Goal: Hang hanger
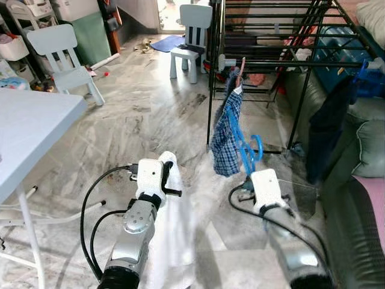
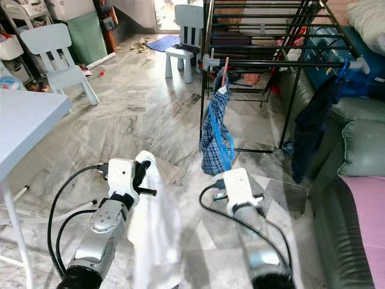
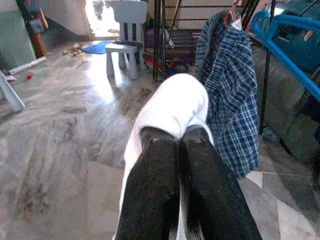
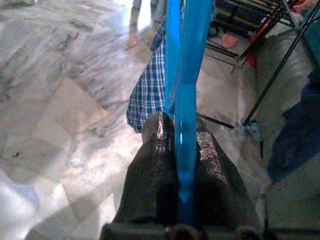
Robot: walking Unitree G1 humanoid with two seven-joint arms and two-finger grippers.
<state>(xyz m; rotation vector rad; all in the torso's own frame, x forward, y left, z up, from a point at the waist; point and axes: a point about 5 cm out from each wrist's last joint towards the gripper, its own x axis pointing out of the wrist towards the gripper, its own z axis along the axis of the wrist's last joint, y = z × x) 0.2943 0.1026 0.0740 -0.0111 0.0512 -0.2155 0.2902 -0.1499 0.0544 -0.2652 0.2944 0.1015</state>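
A: Where is the blue hanger (image 4: 184, 115) now?

B: It is in the right gripper (image 4: 182, 137). The two black fingers are pressed against it from both sides, so it stands between them like a thin blue bar. From the head, it is low and in front of the robot, just beside the checked shirt (image 1: 227, 135) that hangs from the black drying rack (image 1: 271, 63).

A: And the left gripper (image 3: 177, 145)?

B: Its fingers are closed on a white cloth (image 3: 172, 112), which falls down toward the marble floor (image 1: 138, 120).

A: What could go wrong from here?

B: I think the hanger may catch in the checked shirt, because they are so near and the hook must go up to the rail past it. Also the fingers hold only a narrow part of the plastic, so the hanger may turn in the grip when it touches the rail. The long white cloth may drag or come under the feet if the robot steps forward.

A: Do the views differ?

B: Yes. The right wrist view shows clearly how the fingers clamp the hanger; in the head views the wrist covers this. The head views show the rack's rail, the dark garment (image 1: 328, 129) on it and the sofa (image 1: 361, 156)
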